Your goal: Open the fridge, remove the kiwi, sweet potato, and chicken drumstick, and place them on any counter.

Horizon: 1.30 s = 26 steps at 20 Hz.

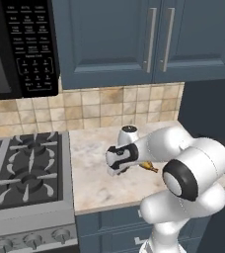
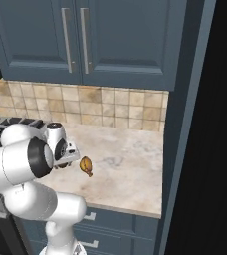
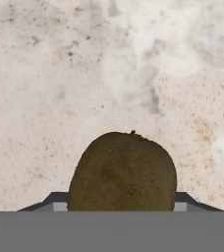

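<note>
We see the tool closed on the kiwi: in the hand view the olive-brown ball sits right between the two dark finger tips, one pressed to each side of it, and swells up from the bottom edge. Beyond the kiwi lies the pale marbled tabletop, straight ahead along the tool's line of sight. We cannot tell whether the kiwi touches the stone or hangs just above it.

In the left base view the tool points down over the middle of the tabletop, its fingers hidden under the white wrist. The chicken drumstick lies on the stone just beside the tool, on the side away from the stove, partly covered by the arm. In the right base view the drumstick shows whole, golden-brown, bulb and thin bone tip both resting on the tabletop, close beside the tool. The fridge's black side rises beyond the tabletop's far end, well apart from the tool.
</note>
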{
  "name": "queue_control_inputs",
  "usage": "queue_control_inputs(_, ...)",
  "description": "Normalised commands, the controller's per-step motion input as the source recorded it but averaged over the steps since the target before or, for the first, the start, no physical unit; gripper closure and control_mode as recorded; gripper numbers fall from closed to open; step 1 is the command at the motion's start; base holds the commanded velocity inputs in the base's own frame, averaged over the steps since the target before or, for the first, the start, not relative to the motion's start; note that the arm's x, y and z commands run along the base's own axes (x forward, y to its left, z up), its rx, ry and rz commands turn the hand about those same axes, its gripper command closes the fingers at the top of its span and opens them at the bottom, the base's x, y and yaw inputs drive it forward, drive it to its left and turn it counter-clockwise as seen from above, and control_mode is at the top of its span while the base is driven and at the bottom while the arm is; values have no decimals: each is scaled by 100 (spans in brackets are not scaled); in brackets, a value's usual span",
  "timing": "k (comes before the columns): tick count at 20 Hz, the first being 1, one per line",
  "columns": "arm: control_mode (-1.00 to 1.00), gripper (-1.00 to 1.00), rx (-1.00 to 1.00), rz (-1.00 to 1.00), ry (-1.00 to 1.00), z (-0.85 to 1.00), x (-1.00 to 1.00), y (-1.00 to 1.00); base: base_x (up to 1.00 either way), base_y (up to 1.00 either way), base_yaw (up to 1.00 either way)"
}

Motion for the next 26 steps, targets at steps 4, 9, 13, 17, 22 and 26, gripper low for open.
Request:
queue_control_inputs(4,-100,-100,0,0,0,-4,2,0,0,0,0)
queue_control_inputs(9,-100,-100,0,0,-5,1,-4,0,0,0,0)
queue_control_inputs(13,-100,-100,0,-2,-21,24,-21,0,0,0,0)
queue_control_inputs(17,-100,-100,0,0,-20,60,-28,0,0,0,0)
queue_control_inputs(22,-100,-100,4,-2,-13,84,-38,-1,0,0,0)
queue_control_inputs(26,-100,-100,10,-13,-2,93,-71,-8,0,0,0)
